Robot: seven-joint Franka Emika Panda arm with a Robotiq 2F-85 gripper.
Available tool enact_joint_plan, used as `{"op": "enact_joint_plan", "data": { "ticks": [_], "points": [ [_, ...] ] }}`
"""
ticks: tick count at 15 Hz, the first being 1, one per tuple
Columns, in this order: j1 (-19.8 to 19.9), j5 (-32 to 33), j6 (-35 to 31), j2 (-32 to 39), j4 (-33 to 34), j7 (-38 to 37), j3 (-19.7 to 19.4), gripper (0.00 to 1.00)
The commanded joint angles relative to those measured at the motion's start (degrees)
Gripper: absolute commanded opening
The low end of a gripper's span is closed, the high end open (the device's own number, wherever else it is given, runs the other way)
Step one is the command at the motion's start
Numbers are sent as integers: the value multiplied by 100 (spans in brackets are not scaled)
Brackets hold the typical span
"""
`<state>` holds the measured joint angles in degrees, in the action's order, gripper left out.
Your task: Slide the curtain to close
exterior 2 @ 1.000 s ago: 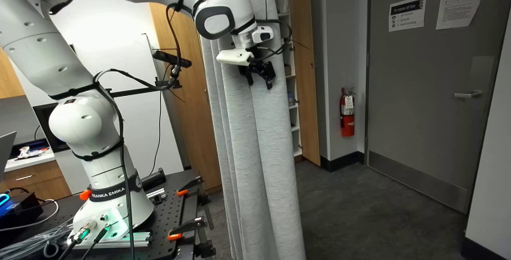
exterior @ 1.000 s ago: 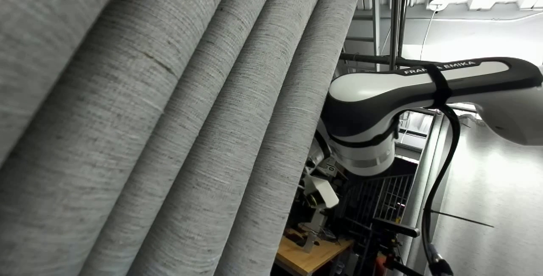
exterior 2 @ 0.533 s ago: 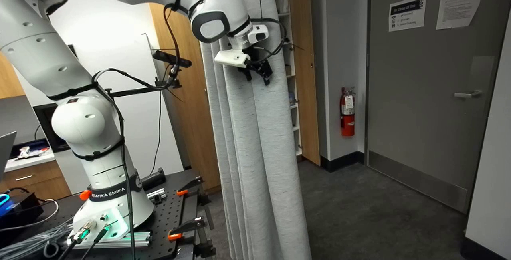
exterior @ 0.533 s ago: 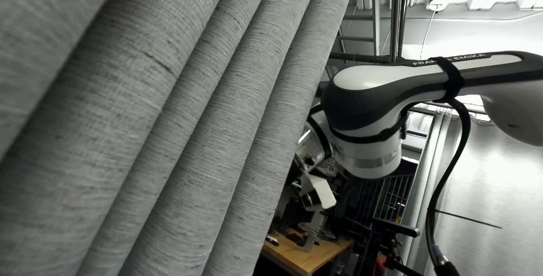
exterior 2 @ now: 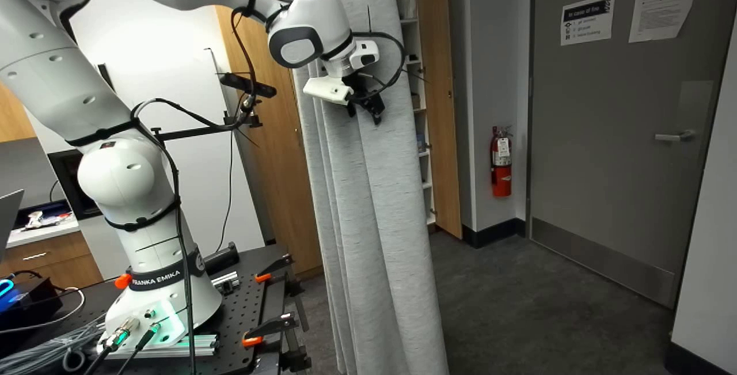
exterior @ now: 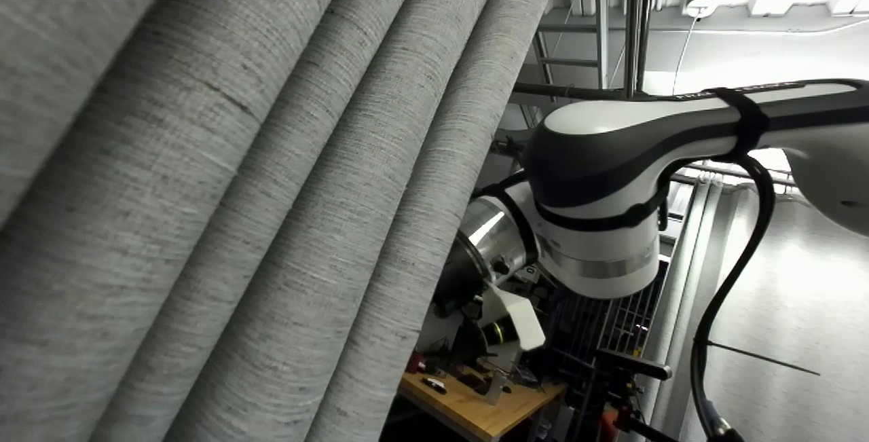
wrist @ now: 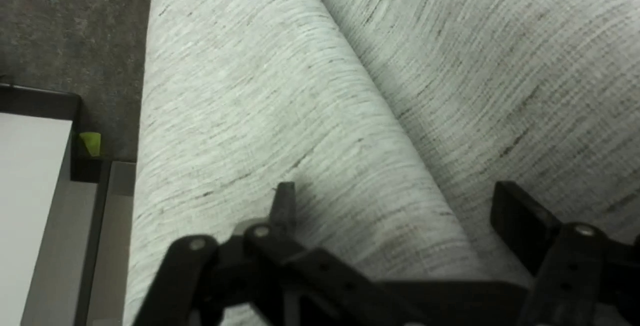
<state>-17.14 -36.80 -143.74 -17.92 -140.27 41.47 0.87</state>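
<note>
The curtain [exterior 2: 374, 208] is a tall light-grey woven drape with broad folds. It hangs behind my gripper in an exterior view and fills much of another exterior view [exterior: 237, 197]. My gripper [exterior 2: 364, 116] is in front of the curtain's upper part, tilted downward. In the wrist view, my gripper [wrist: 395, 191] is open, its fingers [wrist: 522, 223] wide apart with a raised fold of the curtain [wrist: 360, 130] running between them. Whether the fingers touch the cloth I cannot tell. The curtain's edge is to the left there. The fingers are hidden behind the curtain in an exterior view.
A wooden cabinet door [exterior 2: 440, 104] and shelves stand behind the curtain. A fire extinguisher [exterior 2: 501, 162] hangs on the wall beside a grey door [exterior 2: 610, 133]. The robot's black base table [exterior 2: 253, 300] stands left of the curtain. A wooden desk [exterior: 482, 408] shows beyond the curtain.
My gripper has moved left and tilted a little more. The curtain's near edge has shifted left in an exterior view, uncovering more of the wrist and desk. The jaws appear to stay open.
</note>
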Motion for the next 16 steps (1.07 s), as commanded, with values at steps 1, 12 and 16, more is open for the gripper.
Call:
{"op": "enact_joint_plan", "data": {
  "ticks": [1, 12, 16],
  "points": [
    [-82, -256, -852, -173, -268, 196, 71, 100],
    [-823, -846, -3106, -163, -379, 676, -42, 100],
    [-1078, -876, -3744, -285, -384, 854, -108, 100]
  ]
}}
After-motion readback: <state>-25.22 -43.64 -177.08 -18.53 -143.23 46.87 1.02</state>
